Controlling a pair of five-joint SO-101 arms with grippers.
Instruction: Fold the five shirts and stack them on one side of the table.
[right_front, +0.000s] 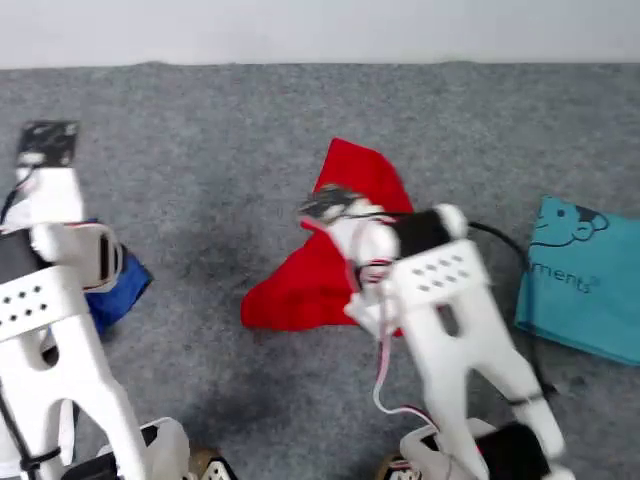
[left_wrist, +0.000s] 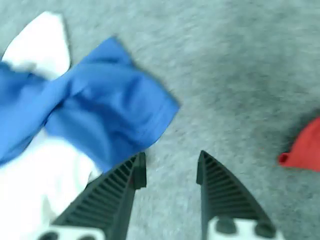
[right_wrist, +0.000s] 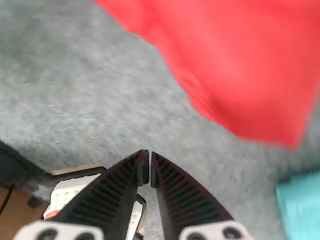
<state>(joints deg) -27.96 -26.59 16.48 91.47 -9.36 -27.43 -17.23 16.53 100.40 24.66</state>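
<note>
A crumpled red shirt (right_front: 320, 270) lies mid-table, partly under my right arm (right_front: 440, 290). In the right wrist view the right gripper (right_wrist: 146, 155) is shut with nothing between its fingers, just above the grey mat, a short way off the red shirt (right_wrist: 240, 60). My left arm (right_front: 50, 290) stands at the left over a blue shirt (right_front: 120, 290). The left gripper (left_wrist: 170, 162) is open above bare mat, beside the corner of the blue shirt (left_wrist: 100, 115), which lies over a white shirt (left_wrist: 35, 45). A teal shirt (right_front: 585, 285) lies flat at the right edge.
The grey mat (right_front: 200, 130) covers the table, with free room along the back and between the arms. The red shirt's edge (left_wrist: 305, 150) shows in the left wrist view and a teal corner (right_wrist: 300, 205) in the right wrist view. An arm base (right_wrist: 75, 195) sits by the table's front edge.
</note>
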